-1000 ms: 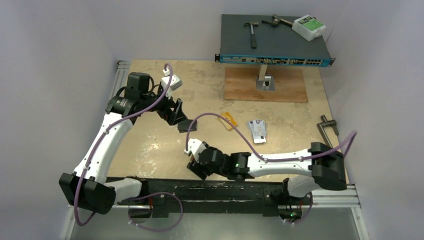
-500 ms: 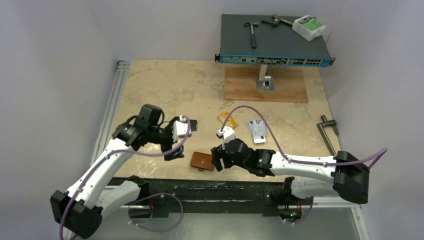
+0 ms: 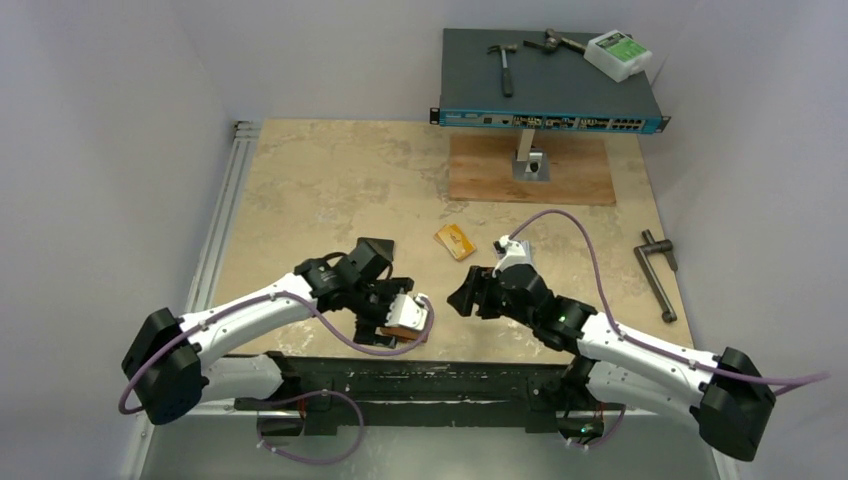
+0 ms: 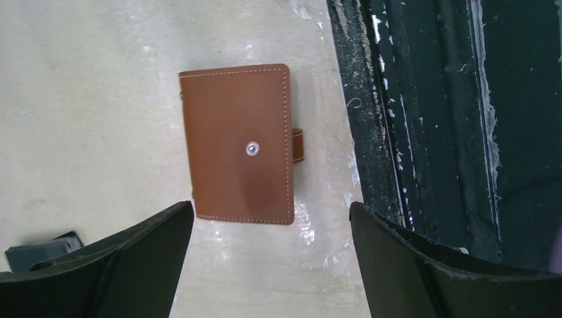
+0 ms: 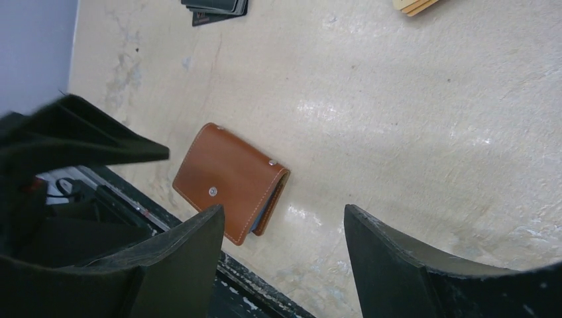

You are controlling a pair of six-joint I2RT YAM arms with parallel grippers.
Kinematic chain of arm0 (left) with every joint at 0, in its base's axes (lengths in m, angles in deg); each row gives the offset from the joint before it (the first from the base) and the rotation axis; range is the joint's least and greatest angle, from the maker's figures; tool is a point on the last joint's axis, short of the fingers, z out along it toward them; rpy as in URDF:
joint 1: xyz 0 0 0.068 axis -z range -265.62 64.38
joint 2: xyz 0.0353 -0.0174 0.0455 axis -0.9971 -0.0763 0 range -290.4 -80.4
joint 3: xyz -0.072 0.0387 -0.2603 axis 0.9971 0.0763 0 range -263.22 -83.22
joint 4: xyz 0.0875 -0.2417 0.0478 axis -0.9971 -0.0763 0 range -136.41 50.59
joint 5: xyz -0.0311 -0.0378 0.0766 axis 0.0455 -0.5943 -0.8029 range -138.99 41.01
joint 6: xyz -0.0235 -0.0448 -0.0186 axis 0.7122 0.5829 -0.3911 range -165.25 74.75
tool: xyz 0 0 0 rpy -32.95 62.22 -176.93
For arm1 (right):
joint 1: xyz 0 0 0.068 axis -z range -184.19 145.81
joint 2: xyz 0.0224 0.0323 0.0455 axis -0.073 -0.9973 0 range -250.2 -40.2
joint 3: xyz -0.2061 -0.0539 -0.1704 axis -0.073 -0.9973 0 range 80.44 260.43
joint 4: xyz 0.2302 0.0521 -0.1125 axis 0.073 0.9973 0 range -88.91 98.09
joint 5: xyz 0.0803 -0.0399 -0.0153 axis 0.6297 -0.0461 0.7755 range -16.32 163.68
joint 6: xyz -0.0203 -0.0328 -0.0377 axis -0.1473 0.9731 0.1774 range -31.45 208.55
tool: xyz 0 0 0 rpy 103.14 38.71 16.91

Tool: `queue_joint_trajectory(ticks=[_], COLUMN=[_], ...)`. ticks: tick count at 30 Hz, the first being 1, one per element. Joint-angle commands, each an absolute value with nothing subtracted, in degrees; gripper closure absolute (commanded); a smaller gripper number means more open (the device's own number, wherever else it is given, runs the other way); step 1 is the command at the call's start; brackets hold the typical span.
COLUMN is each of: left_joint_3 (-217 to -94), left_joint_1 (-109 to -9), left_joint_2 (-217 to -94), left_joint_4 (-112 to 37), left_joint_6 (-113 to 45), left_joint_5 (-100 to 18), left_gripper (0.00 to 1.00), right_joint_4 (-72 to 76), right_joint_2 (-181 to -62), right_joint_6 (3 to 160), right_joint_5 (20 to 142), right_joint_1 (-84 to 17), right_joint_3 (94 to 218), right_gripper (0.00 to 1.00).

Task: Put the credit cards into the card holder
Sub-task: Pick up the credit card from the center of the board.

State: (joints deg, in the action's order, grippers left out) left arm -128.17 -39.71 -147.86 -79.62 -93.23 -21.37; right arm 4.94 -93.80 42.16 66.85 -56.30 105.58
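Your card holder (image 4: 238, 152) lies flat and folded shut on the bench (image 3: 330, 180), right by the near edge, so its inside is hidden. It is smooth brown leather, a rectangle with pale stitching, 1 round silver stud (image 4: 252, 149) and a small tab (image 4: 297, 144). Your left end effector (image 4: 270, 207) hangs over it, fingers wide apart. Your right end effector (image 5: 283, 211) is apart too, holding nothing. The gold-orange cards (image 3: 455, 241) and black cards (image 5: 215, 6) lie farther back in flat stacks.
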Motion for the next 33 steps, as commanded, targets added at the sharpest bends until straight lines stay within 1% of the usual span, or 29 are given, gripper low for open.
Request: queue_joint_trajectory(ticks=[1, 13, 15, 18, 20, 25, 27, 28, 31, 33], left_joint_3=[-127.3, -128.8, -130.0, -133.4, -136.4, -144.4, -146.5, -147.0, -145.8, -145.1], left_joint_1=[-35.2, -30.3, -30.2, -30.3, -30.6, -33.0, -34.8, -35.7, -38.4, -40.8], left_joint_2=[-150.8, -161.7, -163.7, -166.1, -167.1, -167.8, -167.5, -167.1, -164.5, -162.1], left_joint_4=[-73.7, -68.9, -68.6, -70.4, -73.3, -80.0, -81.8, -82.3, -82.5, -82.4], left_joint_6=[-92.5, -90.8, -89.3, -83.9, -77.5, -57.6, -51.7, -49.5, -45.9, -45.8], left_joint_5=[-27.2, -40.9, -43.3, -45.7, -44.1, -31.7, -27.9, -26.3, -23.8, -23.7], left_gripper=[0.12, 0.13, 0.15, 0.21, 0.22, 0.29, 0.29, 0.28, 0.17, 0.14], right_joint_4=[3.7, -0.8, -0.8, -0.3, 0.5, 1.0, 1.0, 1.0, 1.0, 1.0], right_joint_2=[-90.2, -90.6, -89.9, -89.8, -90.6, -93.2, -94.0, -94.4, -95.9, -97.6], right_joint_6=[39.7, 39.4, 39.2, 39.9, 40.9, 44.0, 44.8, 45.2, 46.5, 47.4], right_joint_5=[70.3, 73.5, 73.4, 73.5, 73.5, 75.3, 76.0, 76.2, 76.3, 76.6], right_joint_1=[-53.3, -50.4, -50.1, -49.1, -48.0, -43.4, -41.9, -41.3, -40.1, -39.5], right_joint_3=[103.7, 101.1, 100.9, 102.0, 103.4, 106.7, 107.7, 108.2, 110.4, 111.7], right_gripper=[0.33, 0.33, 0.33, 0.33, 0.32, 0.32, 0.32, 0.31, 0.30, 0.29])
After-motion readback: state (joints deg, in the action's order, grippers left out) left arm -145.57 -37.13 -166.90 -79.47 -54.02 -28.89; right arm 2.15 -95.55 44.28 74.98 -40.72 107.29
